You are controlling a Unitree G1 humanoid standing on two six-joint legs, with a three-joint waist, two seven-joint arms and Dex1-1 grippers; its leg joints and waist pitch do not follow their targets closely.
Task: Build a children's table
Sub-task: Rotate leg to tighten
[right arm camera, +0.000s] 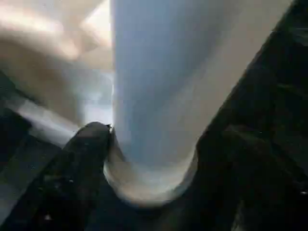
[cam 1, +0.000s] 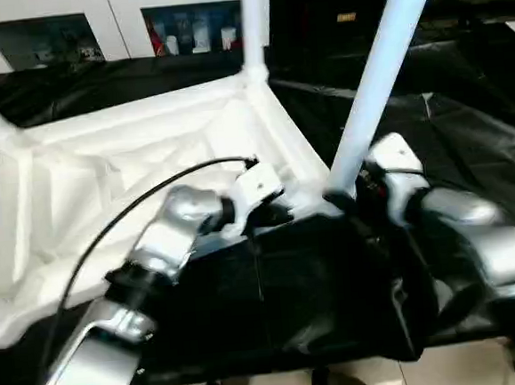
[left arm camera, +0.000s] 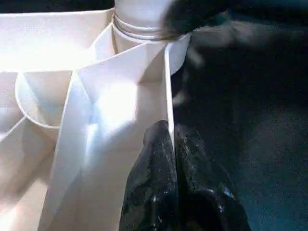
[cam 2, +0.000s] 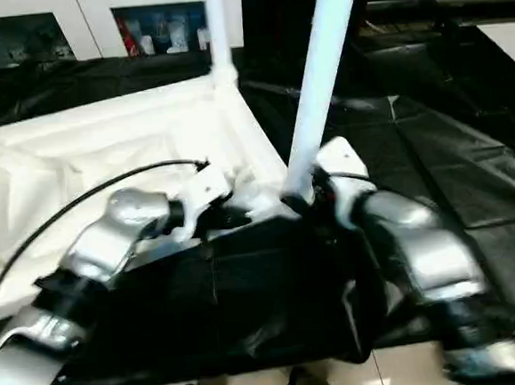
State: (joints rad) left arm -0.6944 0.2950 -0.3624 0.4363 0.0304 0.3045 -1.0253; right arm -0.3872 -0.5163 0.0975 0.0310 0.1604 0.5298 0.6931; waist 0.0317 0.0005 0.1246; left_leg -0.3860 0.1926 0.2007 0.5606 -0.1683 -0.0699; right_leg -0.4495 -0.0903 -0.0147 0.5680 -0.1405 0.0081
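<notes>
Top (cam 1: 131, 167) inverted, rim (left arm camera: 168, 96) pinched by left hand (left arm camera: 174, 144); leg (cam 1: 381, 67) socketed, right hand (right arm camera: 144, 144) opening around its base.

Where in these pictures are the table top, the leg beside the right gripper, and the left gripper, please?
Table top (cam 1: 105, 182): left eye view, on its ribbed underside.
Leg (cam 1: 375, 81): left eye view, midway up the white tube.
Left gripper (left arm camera: 172, 144): left wrist view, between its black fingertips at the top's rim wall.

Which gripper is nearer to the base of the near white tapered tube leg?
Right. The right gripper sits against the near white tapered tube leg at its base; the left gripper pinches the tabletop rim beside that corner.
</notes>
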